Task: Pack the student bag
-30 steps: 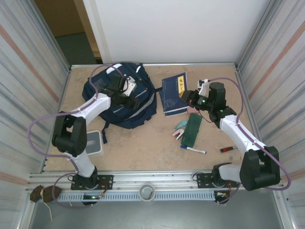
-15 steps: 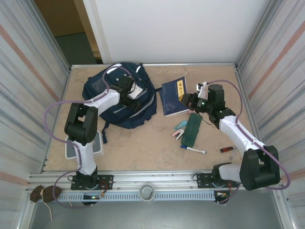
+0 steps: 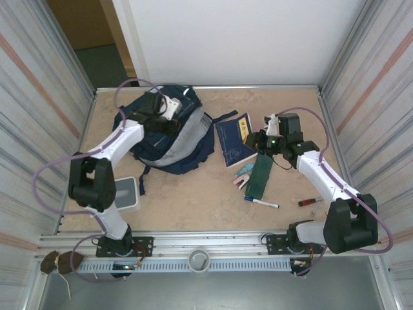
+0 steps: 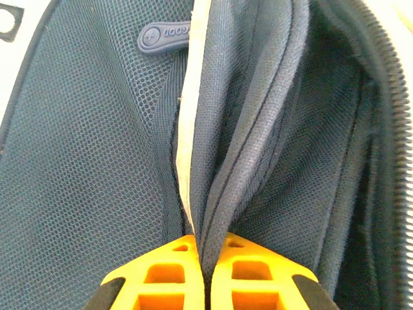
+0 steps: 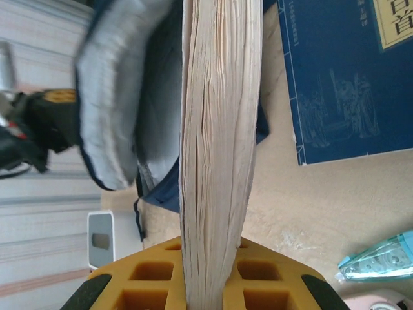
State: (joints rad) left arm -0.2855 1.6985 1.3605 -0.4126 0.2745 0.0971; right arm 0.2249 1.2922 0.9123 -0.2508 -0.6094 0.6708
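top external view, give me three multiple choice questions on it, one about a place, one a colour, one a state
1. Where is the white box?
A) on the near side of the student bag
B) far right corner
C) far left corner

2. What colour is the flat case beside the marker?
A) red
B) white
C) dark green

3. What is the right gripper doing?
A) hanging open
B) clamping a book
C) clamping the marker

1 A: it lies nearer the arm bases than the student bag.
2 C: its whole top face is dark green.
3 B: it is shut on the book's page edge.
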